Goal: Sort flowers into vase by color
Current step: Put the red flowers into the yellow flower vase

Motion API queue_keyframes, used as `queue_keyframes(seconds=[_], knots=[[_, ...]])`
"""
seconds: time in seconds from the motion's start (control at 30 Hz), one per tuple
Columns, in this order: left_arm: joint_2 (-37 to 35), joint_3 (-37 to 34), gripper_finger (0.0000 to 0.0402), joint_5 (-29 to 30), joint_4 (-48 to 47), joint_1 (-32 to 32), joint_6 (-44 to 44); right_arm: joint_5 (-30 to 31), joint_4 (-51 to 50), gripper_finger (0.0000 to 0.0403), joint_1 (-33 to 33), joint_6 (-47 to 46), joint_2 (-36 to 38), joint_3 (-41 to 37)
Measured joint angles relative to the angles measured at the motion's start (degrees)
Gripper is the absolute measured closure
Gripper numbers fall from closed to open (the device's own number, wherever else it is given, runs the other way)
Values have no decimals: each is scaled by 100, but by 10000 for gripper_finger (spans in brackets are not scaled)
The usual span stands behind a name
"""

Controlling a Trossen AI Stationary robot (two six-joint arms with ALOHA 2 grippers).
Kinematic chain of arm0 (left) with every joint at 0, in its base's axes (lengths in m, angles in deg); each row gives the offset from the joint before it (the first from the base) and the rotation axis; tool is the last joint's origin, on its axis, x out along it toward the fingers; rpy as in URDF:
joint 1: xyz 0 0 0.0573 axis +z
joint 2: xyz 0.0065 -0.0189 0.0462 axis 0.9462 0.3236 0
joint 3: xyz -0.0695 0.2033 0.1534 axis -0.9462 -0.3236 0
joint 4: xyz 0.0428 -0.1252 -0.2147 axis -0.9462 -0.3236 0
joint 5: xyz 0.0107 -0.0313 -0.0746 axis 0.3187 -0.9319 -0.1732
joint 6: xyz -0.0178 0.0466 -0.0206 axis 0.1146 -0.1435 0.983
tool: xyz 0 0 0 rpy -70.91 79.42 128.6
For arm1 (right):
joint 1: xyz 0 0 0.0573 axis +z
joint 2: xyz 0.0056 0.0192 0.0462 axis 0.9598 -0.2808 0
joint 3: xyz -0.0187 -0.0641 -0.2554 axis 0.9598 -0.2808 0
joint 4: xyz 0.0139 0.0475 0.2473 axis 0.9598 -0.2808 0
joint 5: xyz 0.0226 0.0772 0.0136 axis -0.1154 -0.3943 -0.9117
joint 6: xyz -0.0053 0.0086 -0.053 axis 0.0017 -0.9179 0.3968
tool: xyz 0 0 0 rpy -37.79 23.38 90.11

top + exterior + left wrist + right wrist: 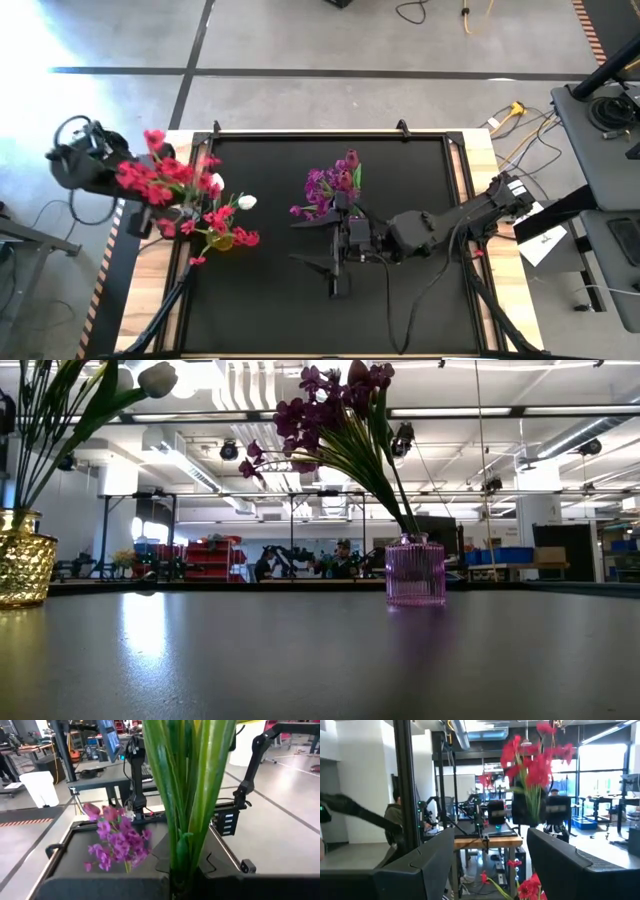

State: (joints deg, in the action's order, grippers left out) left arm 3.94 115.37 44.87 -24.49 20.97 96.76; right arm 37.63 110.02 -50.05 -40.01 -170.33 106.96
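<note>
A yellow glass vase (pixel 221 240) (pixel 20 570) stands at the table's left and holds red blossom clusters (pixel 165 182) and a white tulip bud (pixel 246 202) (pixel 156 378) by their green stalks. A pink glass vase (pixel 415 570) near the table's middle holds purple blossoms (pixel 325 185) (pixel 117 842) and a pink bud (pixel 351 160). My left gripper (pixel 186 222) (pixel 172 887) sits by the yellow vase under the red blossoms, shut on green stalks. My right gripper (pixel 325 275) (pixel 490 865) hovers open, nearer the table's front than the pink vase, facing the red flowers (pixel 535 765). My left gripper is shut on green stalks and long leaves (pixel 176 855) of a separate red bunch held up outside the yellow vase, which rise straight up from between its fingers in the left wrist view. The blossoms above hide the place of contact in the high view.
The black table top (pixel 400 320) has a raised frame along its edges (pixel 300 135). The right arm (pixel 440 225) lies low across the table's right half. Open table surface lies in front of both vases (pixel 300 660). Cables and equipment stand off the table's right.
</note>
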Motion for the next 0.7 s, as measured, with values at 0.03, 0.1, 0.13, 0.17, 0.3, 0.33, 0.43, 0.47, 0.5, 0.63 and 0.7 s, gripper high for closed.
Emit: queue_keyframes(seconds=[0.03, 0.1, 0.13, 0.17, 0.3, 0.33, 0.43, 0.47, 0.5, 0.63, 0.7], knots=[[-148, -294, 401, 0, 175, 0, -5, 2, -9, 161, 0, 0, 0, 0], [-440, -867, 402, 7, 470, 0, -21, 11, -22, 160, 0, -31, 0, 0], [-584, -1149, 402, 13, 600, 0, -16, 11, -36, 161, -2, -61, 0, 0], [-727, -1405, 402, 15, 656, 0, 11, 13, -57, 161, -2, -99, -2, 0], [-1363, -2242, 402, 14, 711, 0, 407, 125, -109, 163, -2, -149, -4, 0], [-1531, -2415, 401, 18, 716, 0, 497, 156, -128, 163, -2, -149, -4, 0], [-1972, -2866, 401, 21, 732, 0, 802, 164, -147, 163, -2, -151, -4, 0], [-2109, -2989, 401, 20, 731, 0, 875, 167, -145, 163, -2, -151, -5, 0], [-2247, -3097, 401, 24, 736, 0, 914, 182, -147, 163, -2, -161, -7, 0], [-2709, -3495, 401, 118, 732, 0, 962, 230, -240, 163, -2, -447, -5, 0], [-2923, -3621, 401, 150, 733, 1, 966, 330, -367, 163, -2, -570, -7, 0]])
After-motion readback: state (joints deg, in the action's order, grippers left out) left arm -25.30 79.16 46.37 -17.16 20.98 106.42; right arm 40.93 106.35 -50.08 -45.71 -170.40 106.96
